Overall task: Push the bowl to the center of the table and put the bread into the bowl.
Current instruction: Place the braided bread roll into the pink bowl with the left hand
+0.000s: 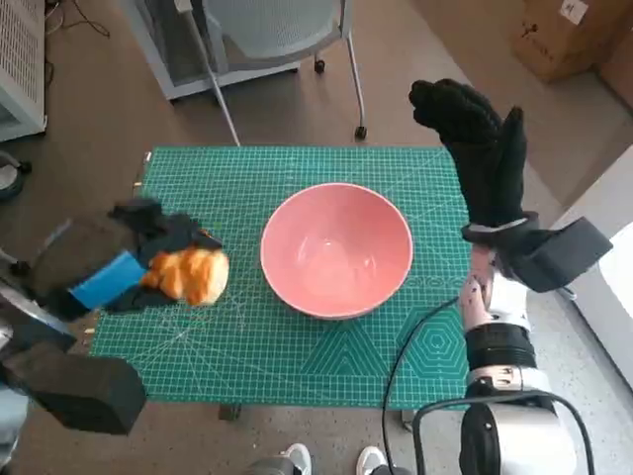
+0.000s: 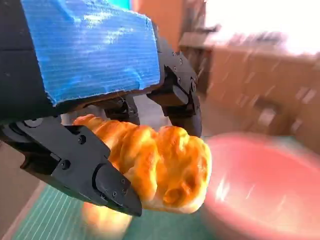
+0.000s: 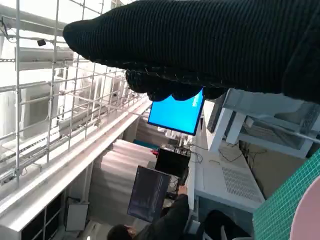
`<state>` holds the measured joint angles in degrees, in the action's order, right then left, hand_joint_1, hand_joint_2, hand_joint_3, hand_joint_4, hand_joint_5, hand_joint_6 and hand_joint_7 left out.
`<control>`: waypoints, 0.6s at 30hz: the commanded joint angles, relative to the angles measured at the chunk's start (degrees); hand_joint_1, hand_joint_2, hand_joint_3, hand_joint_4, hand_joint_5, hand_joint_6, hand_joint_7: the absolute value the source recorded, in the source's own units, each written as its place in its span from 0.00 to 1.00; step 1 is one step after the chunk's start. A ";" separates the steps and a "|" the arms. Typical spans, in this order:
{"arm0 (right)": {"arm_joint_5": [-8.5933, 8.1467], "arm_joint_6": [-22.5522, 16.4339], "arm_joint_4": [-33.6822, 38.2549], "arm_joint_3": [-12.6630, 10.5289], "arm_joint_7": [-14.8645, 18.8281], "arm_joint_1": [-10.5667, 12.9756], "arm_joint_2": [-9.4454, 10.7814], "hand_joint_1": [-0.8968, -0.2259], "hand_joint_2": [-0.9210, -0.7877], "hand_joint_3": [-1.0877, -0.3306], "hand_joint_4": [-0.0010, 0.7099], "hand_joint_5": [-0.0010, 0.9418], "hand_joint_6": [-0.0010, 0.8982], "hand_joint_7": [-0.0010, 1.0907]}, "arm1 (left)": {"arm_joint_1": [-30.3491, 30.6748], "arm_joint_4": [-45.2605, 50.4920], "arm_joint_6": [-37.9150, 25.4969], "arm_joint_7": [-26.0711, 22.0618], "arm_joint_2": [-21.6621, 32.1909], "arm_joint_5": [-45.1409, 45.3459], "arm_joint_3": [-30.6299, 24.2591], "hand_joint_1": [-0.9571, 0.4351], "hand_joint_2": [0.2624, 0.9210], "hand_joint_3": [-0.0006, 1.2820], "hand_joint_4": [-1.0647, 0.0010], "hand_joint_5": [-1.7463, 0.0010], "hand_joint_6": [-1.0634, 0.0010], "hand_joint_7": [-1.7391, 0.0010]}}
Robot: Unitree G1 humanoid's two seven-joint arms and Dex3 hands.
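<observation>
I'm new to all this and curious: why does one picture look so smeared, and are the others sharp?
Left wrist view: bread sharp, bowl and room behind motion-blurred. Head view: mostly sharp, mat lines bowed by the wide lens. Right wrist view: bright windows, glowing blue screen.

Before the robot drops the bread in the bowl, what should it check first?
1. Bread held by the left hand: ok.
2. Bowl near the middle of the green mat: ok.
3. Bowl has nothing in it: ok.
4. Right hand away from the bowl, holding nothing: ok.
5. Bread above the bowl: not ok, it is off to the bowl's side.
6. Grip firm enough: cannot tell.
</observation>
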<state>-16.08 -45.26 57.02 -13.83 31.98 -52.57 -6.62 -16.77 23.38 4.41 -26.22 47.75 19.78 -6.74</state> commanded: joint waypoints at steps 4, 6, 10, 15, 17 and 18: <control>0.04 -0.40 1.35 -0.25 0.23 0.71 -0.27 0.49 0.00 0.64 0.46 0.00 0.53 0.00 | -14.95 -4.58 2.17 1.34 -6.69 2.31 9.07 0.69 0.97 0.00 0.27 0.40 0.27 0.41; 0.01 -0.60 1.38 -0.28 0.37 0.81 -0.38 0.49 0.00 0.64 0.46 0.00 0.53 0.00 | -18.23 -7.73 3.55 1.91 -8.92 3.46 11.90 0.69 0.97 0.00 0.27 0.41 0.27 0.40; -0.26 -0.72 1.41 -0.50 0.82 1.03 -0.70 0.49 0.00 0.64 0.46 0.00 0.53 0.00 | -23.03 -15.80 7.92 2.97 -12.47 4.73 16.12 0.69 0.98 0.01 0.30 0.41 0.30 0.36; -0.58 -0.94 1.26 -0.93 1.50 1.54 -1.27 0.49 0.00 0.64 0.46 0.00 0.53 0.00 | -28.04 -26.16 13.07 4.26 -16.22 6.85 20.58 0.69 1.00 0.02 0.33 0.39 0.33 0.34; -0.69 -1.10 1.04 -1.13 1.78 1.81 -1.42 0.50 0.00 0.64 0.46 0.00 0.53 0.00 | -29.37 -29.64 14.70 4.72 -17.45 7.11 21.70 0.69 1.00 0.03 0.35 0.39 0.34 0.33; -0.74 -1.18 0.90 -1.21 1.90 1.94 -1.47 0.50 0.00 0.64 0.46 0.00 0.53 0.00 | -29.87 -31.11 15.40 4.91 -17.97 7.24 22.13 0.69 1.00 0.03 0.36 0.38 0.35 0.32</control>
<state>-16.23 -46.46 57.48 -14.70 33.12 -52.50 -7.54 -44.23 -3.50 17.50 -22.56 31.09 26.21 13.93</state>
